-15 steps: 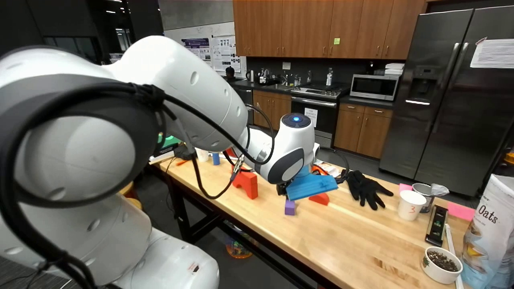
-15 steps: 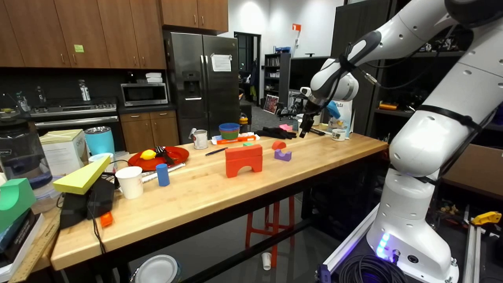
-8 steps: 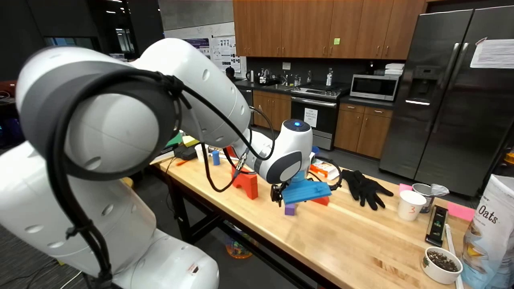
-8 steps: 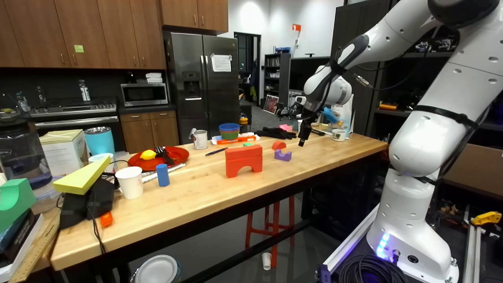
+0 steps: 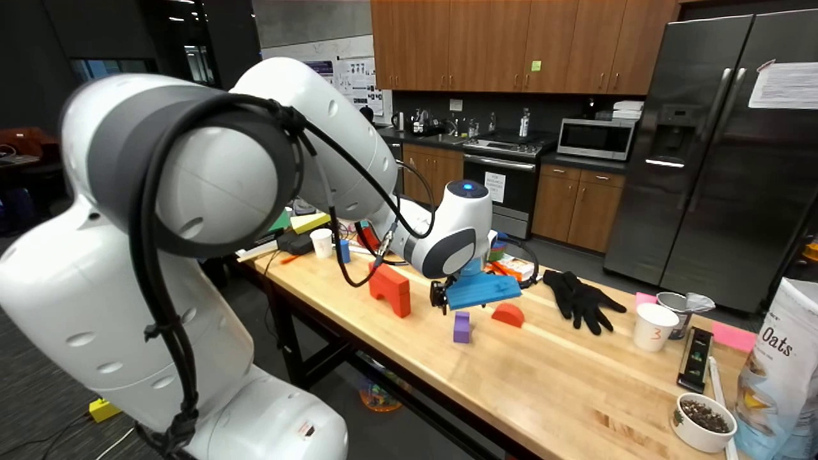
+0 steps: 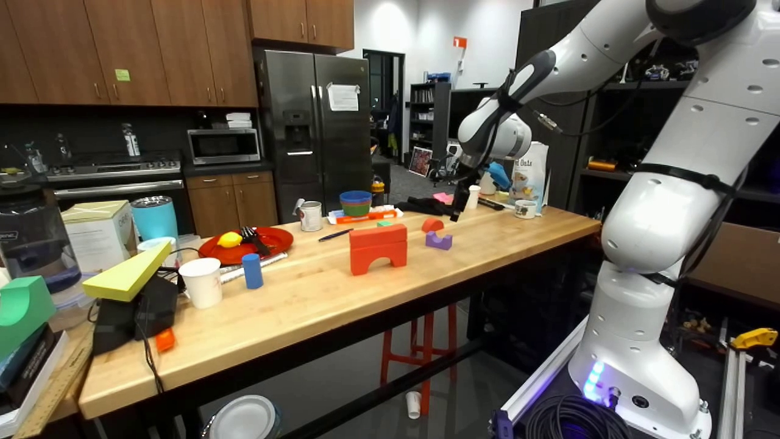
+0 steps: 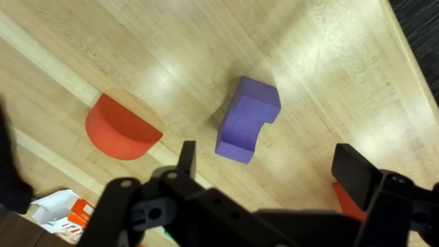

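My gripper (image 7: 264,152) is open and empty, its two black fingers wide apart in the wrist view. It hangs above the wooden table, pointing down, and also shows in an exterior view (image 6: 457,214). The nearest thing is a purple block (image 7: 240,128) with a curved notch facing up; it lies ahead of the fingertips, untouched. It shows in both exterior views (image 5: 461,328) (image 6: 439,243). A red half-round block (image 7: 120,137) lies beside it. A red arch with a red block on top (image 6: 378,244) stands nearby; red partly shows behind the right finger in the wrist view.
A black glove (image 5: 581,301), white cup (image 5: 653,327), small bowl (image 5: 703,429) and oats bag (image 5: 773,358) are on the table. A red plate (image 6: 281,239), blue cylinder (image 6: 252,272), paper cup (image 6: 204,286), metal can (image 6: 311,217) and stacked bowls (image 6: 355,200) also stand there.
The arm has swung, and the open gripper has moved left in both exterior views, closer to the purple block. The purple and red half-round blocks, partly covered before, now show fully. The blocks have not moved.
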Available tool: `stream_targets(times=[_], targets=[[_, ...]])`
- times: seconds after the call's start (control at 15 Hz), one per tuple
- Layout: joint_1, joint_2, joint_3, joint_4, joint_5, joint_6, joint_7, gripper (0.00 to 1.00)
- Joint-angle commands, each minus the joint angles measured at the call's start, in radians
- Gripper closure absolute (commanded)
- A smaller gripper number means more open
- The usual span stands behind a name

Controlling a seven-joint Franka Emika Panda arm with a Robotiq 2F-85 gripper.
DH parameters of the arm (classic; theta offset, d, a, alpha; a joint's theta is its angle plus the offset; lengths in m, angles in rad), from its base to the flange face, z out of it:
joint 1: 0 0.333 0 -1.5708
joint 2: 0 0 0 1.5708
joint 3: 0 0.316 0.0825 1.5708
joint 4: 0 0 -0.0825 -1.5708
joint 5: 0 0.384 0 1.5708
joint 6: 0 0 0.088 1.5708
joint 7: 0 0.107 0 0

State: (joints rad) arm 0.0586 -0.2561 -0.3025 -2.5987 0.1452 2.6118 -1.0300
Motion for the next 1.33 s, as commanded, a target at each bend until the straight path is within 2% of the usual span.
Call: stream_targets(times=[0.0, 0.07, 0.13, 0.53, 0.73, 0.93, 1.27], targets=[[-0.073, 0.035, 0.05, 0.069, -0.091, 0.003, 0.048, 0.0], [-0.093, 0.038, 0.062, 0.081, -0.133, 0.003, 0.069, 0.0], [-0.067, 0.016, 0.049, 0.045, -0.076, 0.002, 0.033, 0.0], [-0.073, 0.018, 0.059, 0.045, -0.08, 0.001, 0.038, 0.0], [-0.038, 0.059, 0.038, 0.076, 0.041, -0.037, 0.012, 0.0], [-0.032, 0.099, 0.043, 0.082, 0.151, -0.054, -0.006, 0.0], [-0.062, 0.155, 0.067, 0.084, 0.214, -0.069, 0.023, 0.0]])
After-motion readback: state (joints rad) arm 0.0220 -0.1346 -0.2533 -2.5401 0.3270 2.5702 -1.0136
